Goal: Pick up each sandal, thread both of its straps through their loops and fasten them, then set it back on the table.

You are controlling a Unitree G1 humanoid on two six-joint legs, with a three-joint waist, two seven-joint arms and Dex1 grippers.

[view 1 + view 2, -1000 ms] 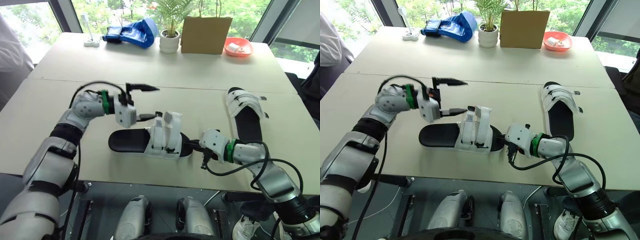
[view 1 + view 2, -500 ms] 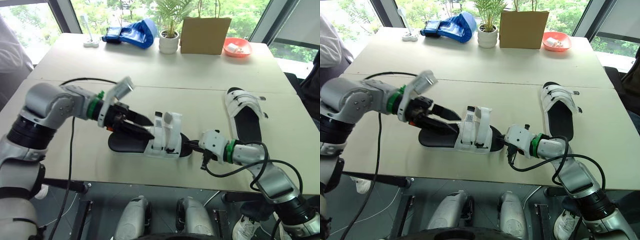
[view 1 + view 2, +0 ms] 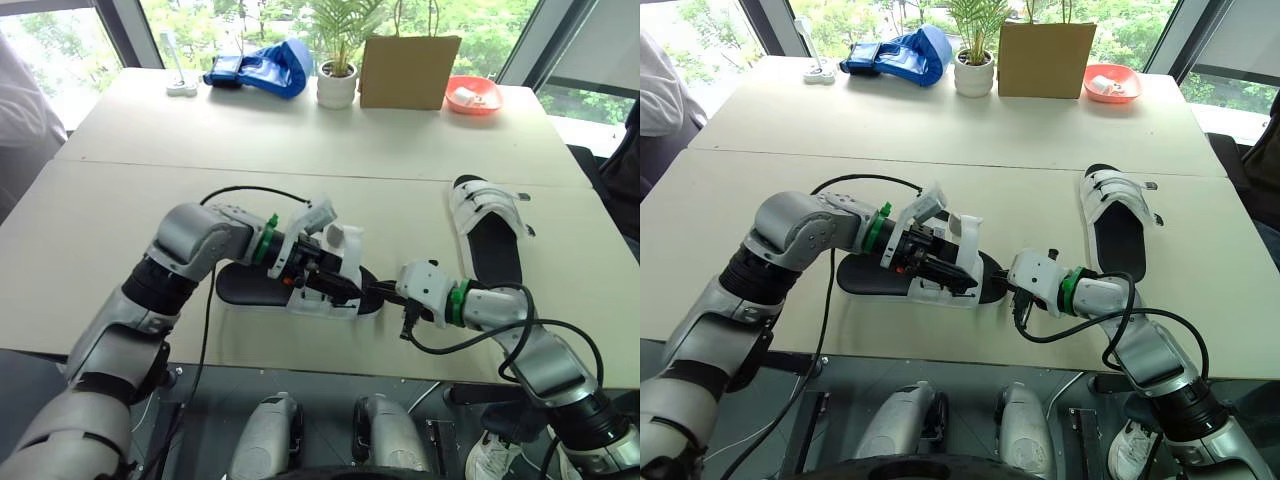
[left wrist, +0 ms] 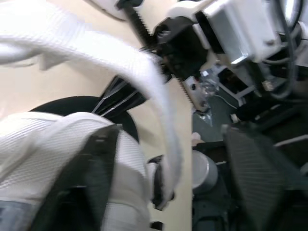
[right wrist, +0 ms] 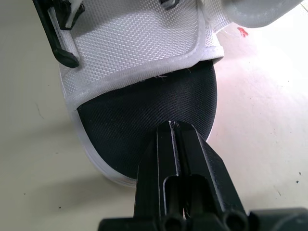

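Behind the two beige tables [image 3: 120, 200] there are large windows with green trees. Along the far edge, from the left, stand a small white stand [image 3: 182, 80], a blue boxing glove of shiny material, a round white pot [image 3: 338, 86] with a green plant in it, a flat brown paper bag [image 3: 411, 70] whose inside is hidden, and a red bowl [image 3: 478, 102] with something white in it.

On the near table, in the middle, lies the near sandal [image 3: 245, 285]. It has a smooth black sole and a white woven upper. The left gripper [image 3: 335, 284] is at this upper. In the left wrist view its fingers [image 4: 96, 178] are spread wide, with the white upper between them. One loose strap [image 3: 343, 238] stands upward and curves over.

At the right of the sandal, the right gripper [image 3: 385, 291] is at its toe end. Its fingers [image 5: 179, 159] are pressed together over the black toe.

The second sandal [image 3: 495, 245] lies flat farther to the right, well apart, with white straps across a black sole.
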